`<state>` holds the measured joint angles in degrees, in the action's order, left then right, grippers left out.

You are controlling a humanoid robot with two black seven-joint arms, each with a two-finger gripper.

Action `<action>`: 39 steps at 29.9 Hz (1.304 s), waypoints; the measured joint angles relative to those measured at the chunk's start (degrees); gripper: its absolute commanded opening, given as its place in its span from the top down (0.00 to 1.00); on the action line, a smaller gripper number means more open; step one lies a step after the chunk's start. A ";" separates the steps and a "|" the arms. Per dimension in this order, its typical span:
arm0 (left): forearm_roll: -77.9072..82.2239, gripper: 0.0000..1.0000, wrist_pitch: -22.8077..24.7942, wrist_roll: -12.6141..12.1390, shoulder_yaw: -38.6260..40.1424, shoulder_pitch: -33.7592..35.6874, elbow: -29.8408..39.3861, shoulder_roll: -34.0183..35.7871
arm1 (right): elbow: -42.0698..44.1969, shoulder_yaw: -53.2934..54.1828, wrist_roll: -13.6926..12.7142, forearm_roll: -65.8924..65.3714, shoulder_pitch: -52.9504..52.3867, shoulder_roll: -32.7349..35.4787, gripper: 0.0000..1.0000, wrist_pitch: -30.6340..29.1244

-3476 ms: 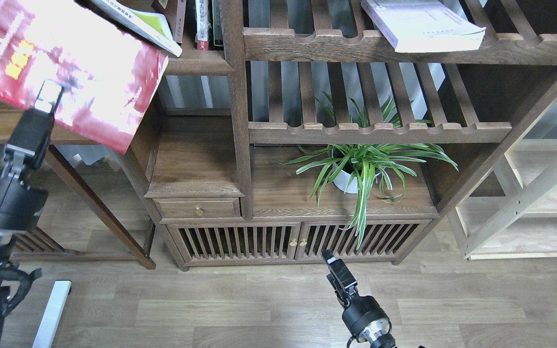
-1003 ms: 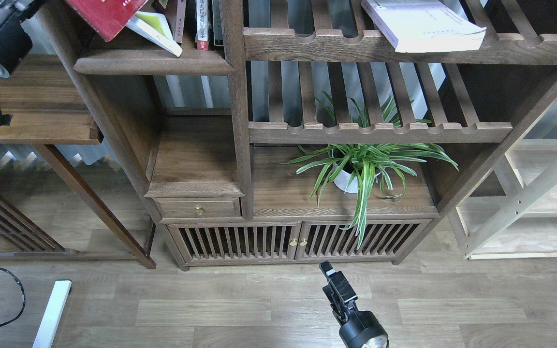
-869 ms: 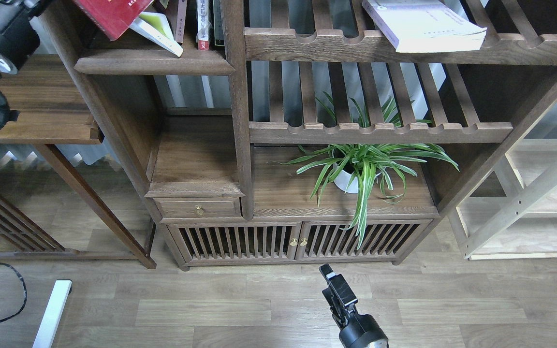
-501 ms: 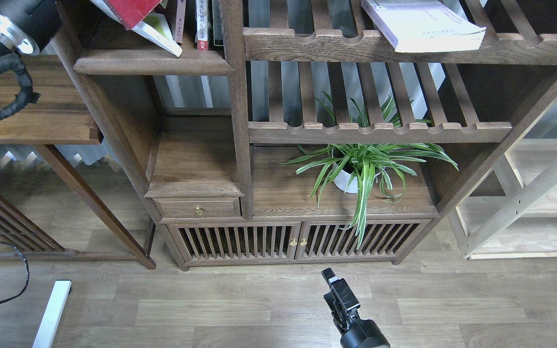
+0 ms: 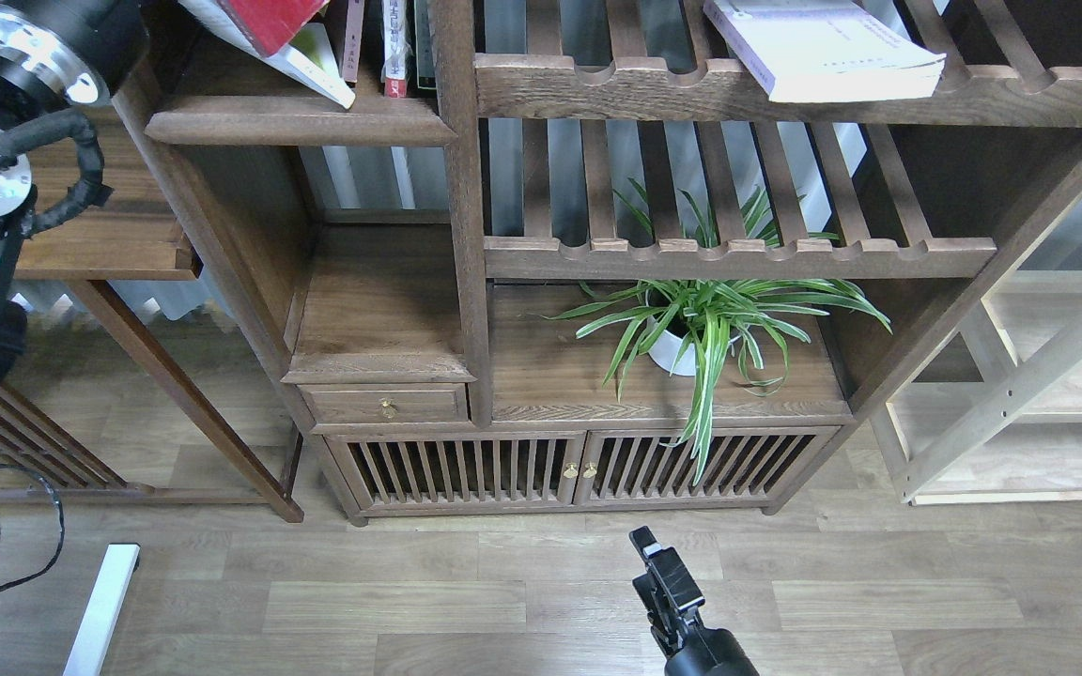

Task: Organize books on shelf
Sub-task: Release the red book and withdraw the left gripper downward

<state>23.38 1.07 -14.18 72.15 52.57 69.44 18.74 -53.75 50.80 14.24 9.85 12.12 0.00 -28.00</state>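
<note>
Right tool (image 5: 658, 575) hangs low over the floor in front of the cabinet doors, seen dark and nearly end-on, so I cannot tell whether its fingers stand wide or narrow. Of the left arm (image 5: 29, 103) only thick black joints and a looped cable show at the upper left; its tool lies beyond the top edge of the head view.

At the top left, the dark red book (image 5: 269, 17) is held tilted by the left tool over the white and yellow-green book (image 5: 311, 61), which rests on the dark brown shelf (image 5: 297, 120) with the rounded front edge. Just beside them a few thin volumes (image 5: 393, 42) stand upright; their spine lettering is too small to read. The white book (image 5: 823, 49) lies flat on the upper slatted shelf (image 5: 785, 94) to the right, its cover print faint and unreadable.

Lower down, a spider plant (image 5: 710, 324) in a white pot stands on the cabinet worktop (image 5: 560, 376), under a second slatted shelf. A small drawer (image 5: 386, 406) with a brass knob sits left of it. The floor (image 5: 466, 591) is grey-brown wood-look plank, and a pale wooden frame (image 5: 1029, 376) stands at the right.
</note>
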 measured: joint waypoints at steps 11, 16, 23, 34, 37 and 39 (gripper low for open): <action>0.60 0.55 -3.08 3.68 -2.52 2.13 -2.00 -1.43 | -0.08 0.09 0.00 -0.01 0.54 0.00 0.00 0.00; 0.58 0.51 -5.32 3.99 -2.53 4.02 -2.08 -1.61 | -0.05 0.16 0.00 -0.01 0.63 0.00 0.00 0.00; 0.52 0.51 -5.72 4.01 -2.37 6.48 -2.74 -2.26 | 0.01 0.18 -0.07 -0.01 0.63 0.00 0.00 0.00; 0.52 0.51 -5.81 3.91 -2.67 12.01 -6.18 -4.01 | 0.05 0.26 -0.03 0.00 0.63 0.00 0.00 0.00; 0.52 0.51 -5.81 3.91 -2.70 12.08 -6.23 -4.13 | 0.05 0.26 -0.01 -0.01 0.63 0.00 0.00 0.00; 0.52 0.51 -5.81 3.91 -2.71 12.10 -6.24 -4.17 | 0.05 0.26 0.00 -0.01 0.63 0.00 0.00 0.00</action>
<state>23.90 -4.75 -10.27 69.44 64.67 63.20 14.57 -53.70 51.06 14.24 9.84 12.75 0.00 -28.00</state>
